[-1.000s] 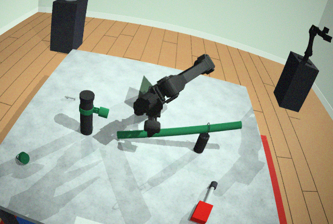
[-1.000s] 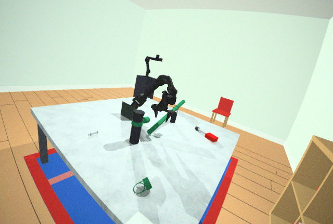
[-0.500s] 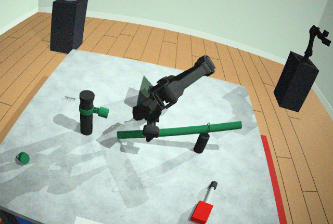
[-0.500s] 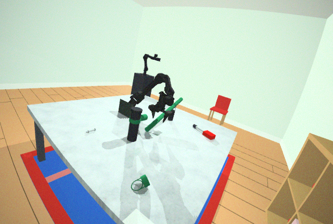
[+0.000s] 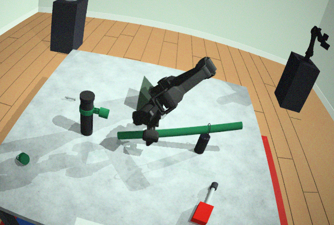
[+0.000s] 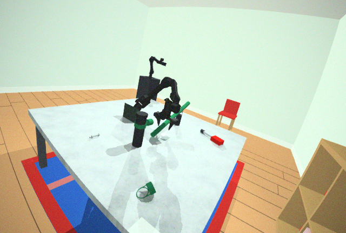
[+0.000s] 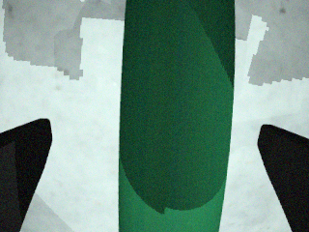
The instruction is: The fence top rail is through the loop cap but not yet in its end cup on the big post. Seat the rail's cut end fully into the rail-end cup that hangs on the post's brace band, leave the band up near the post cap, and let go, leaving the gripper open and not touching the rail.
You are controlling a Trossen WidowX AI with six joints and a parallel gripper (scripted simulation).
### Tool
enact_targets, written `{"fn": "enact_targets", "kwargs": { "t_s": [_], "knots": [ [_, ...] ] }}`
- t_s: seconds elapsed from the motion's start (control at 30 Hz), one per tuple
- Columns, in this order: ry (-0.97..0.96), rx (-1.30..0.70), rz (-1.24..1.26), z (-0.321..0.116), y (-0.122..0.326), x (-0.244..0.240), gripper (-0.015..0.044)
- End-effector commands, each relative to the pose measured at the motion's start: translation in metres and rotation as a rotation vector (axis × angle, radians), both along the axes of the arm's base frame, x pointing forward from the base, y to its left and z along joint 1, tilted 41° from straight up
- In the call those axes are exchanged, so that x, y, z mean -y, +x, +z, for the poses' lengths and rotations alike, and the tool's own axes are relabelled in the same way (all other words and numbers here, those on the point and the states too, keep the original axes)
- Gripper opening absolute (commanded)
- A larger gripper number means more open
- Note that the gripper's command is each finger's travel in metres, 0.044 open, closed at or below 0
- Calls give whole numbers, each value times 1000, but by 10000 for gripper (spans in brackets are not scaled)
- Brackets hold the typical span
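Currently the black two-fingered end effector [image 5: 151, 135] [image 6: 165, 121] [image 7: 157, 133] stands with its fingers wide apart and nothing clamped between them, above the near part of the long green cylindrical rail [image 5: 183, 131] [image 6: 160, 130] [image 7: 176, 116]. Seen from the wrist, the rail's long axis runs between the two fingertips, roughly square to the line on which they would close, with a gap on either side. From the end effector, one stretch of the rail leads away to the thin wire loop [image 5: 209, 128] on the short black post [image 5: 202, 143] [image 6: 179, 119]; the other, shorter stretch ends at the cut end, on the side of the thick black post [image 5: 86, 125] [image 6: 138, 137]. Beyond that end, well apart from it, lies the green cylindrical cup [image 5: 104, 113] [image 6: 150, 121] on the green brace band [image 5: 86, 111] [image 6: 139, 126], high on the thick post. The coming move probably calls for a grip across the rail, then lifting and aiming the cut end before pushing it cupward.
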State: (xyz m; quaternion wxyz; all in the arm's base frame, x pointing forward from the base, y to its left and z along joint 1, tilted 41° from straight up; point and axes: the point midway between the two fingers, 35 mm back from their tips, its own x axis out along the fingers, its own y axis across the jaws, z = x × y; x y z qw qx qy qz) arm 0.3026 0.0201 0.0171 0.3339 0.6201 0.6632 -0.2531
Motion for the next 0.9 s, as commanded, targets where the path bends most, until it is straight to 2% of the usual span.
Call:
{"fn": "enact_targets", "kwargs": {
  "t_s": [0.0, 0.3, 0.57, 0.73, 0.87],
  "knots": [
    [5, -11, -6, -3, -3, -2, 414],
    [5, -11, -6, -3, -3, -2, 177],
    [5, -11, -6, -3, -3, -2, 124],
    [5, -11, -6, 0, -3, 1, 0],
    [-23, -6, -6, 4, -1, 8, 0]
  ]
}}
